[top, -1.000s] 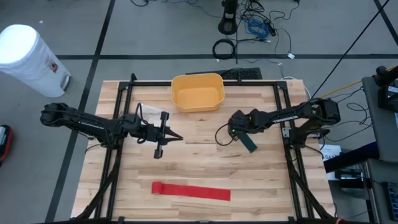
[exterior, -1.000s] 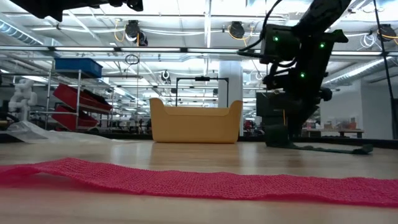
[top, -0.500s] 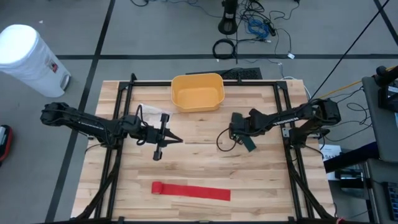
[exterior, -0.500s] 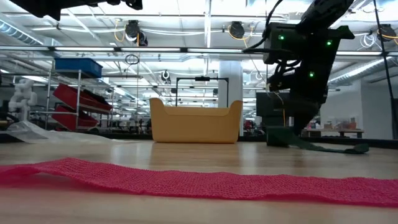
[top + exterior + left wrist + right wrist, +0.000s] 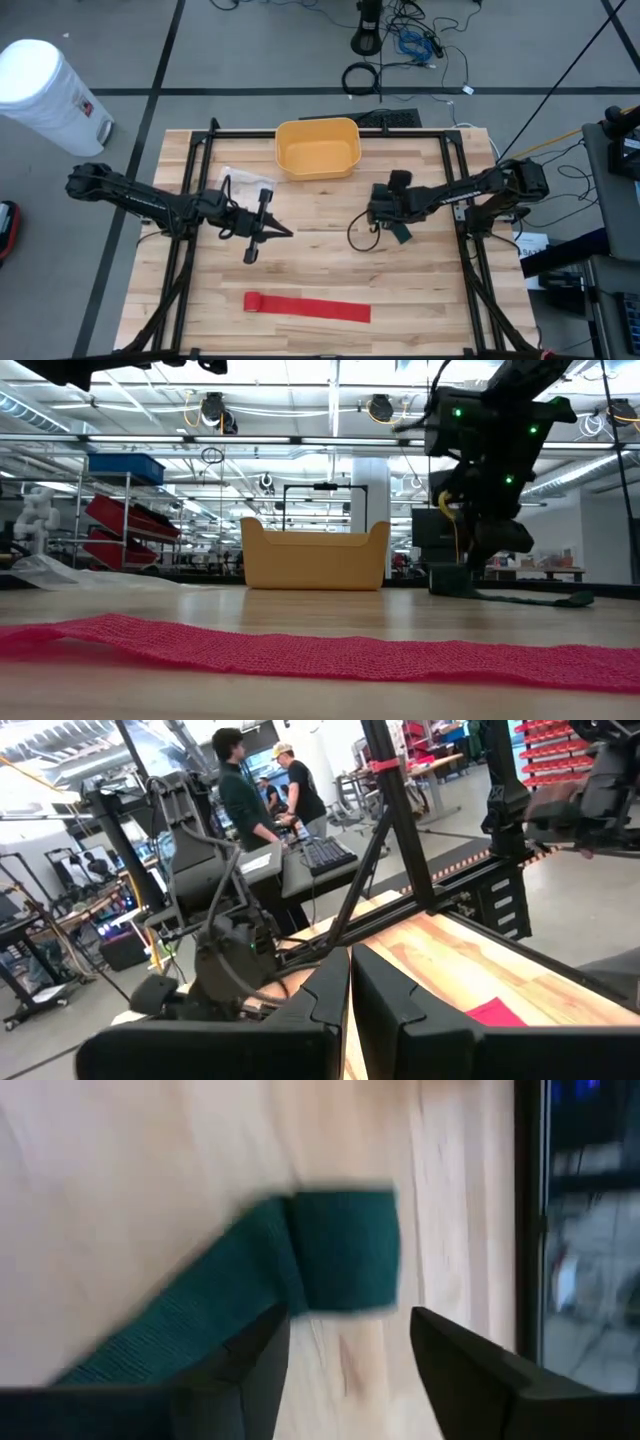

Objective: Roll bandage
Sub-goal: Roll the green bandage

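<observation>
- Right gripper point(image 5: 345, 1345): fingers apart, nothing between them.
- Just beyond the fingertips: green bandage point(image 5: 300, 1265), rolled end on the table point(image 5: 320, 270), loose tail trailing away.
- Step, by judgement: mid-roll, regrasping; next, closing squarely on the roll.
- Farther off: left gripper point(image 5: 252, 240), fingers together, idle; red bandage point(image 5: 307, 307) flat, untouched.

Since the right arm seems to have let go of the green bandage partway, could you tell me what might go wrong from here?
1. The green bandage lies free beyond the open fingers of the right gripper, so its rolled end may loosen and unroll.
2. Its loose tail trails across the table, where the arm could drag it.
3. The red bandage lies flat and untouched, far from the shut left gripper.
</observation>
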